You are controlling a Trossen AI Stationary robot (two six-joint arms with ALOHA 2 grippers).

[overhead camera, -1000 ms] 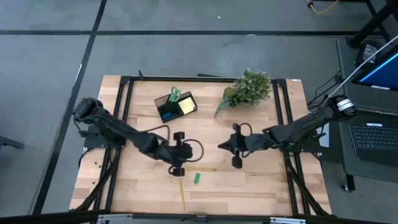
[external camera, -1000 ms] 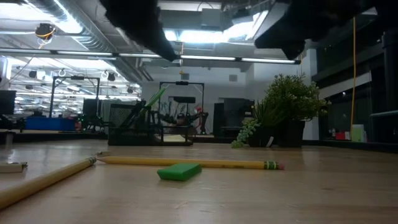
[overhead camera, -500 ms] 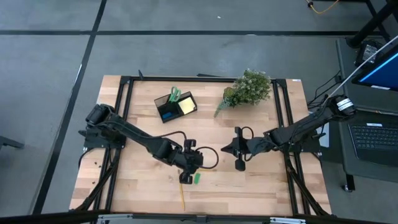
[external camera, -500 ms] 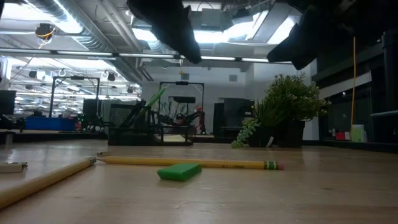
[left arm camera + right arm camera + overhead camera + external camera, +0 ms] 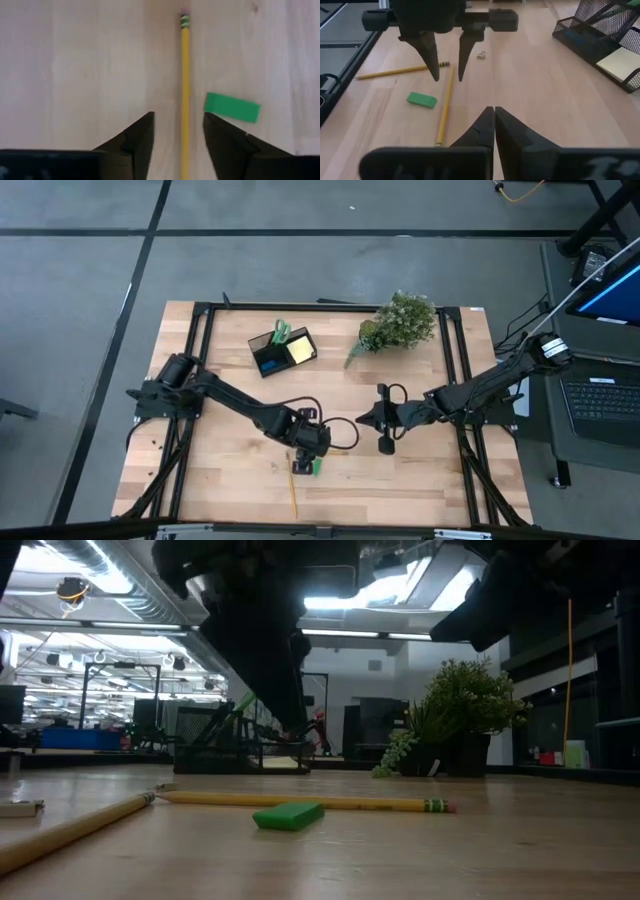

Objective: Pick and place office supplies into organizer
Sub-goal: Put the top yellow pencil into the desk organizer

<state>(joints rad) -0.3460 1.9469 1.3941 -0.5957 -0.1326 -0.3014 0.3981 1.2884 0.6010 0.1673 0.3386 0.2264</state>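
Note:
My left gripper (image 5: 178,132) is open and points down over a yellow pencil (image 5: 184,90) lying flat on the table. One finger stands on each side of the pencil, above it and not touching. A small green block (image 5: 232,107) lies flat just beside the pencil. A second pencil (image 5: 402,71) lies nearby. My right gripper (image 5: 493,112) is shut and empty, hovering right of centre (image 5: 360,419). The black organizer (image 5: 283,348) stands at the far left and holds green scissors (image 5: 281,332), a yellow sticky-note pad (image 5: 299,351) and a blue block (image 5: 270,365).
A potted plant (image 5: 400,322) stands at the far right of the table. A small metal clip (image 5: 481,54) lies beyond the pencils. Bare wood (image 5: 420,480) stretches along the near edge. A laptop (image 5: 600,405) sits off the table's right side.
My left gripper has moved toward the table's near edge and right, and down toward the pencil and green block. It has tipped to point more steeply down and has opened. The pencils and the block have stayed put.

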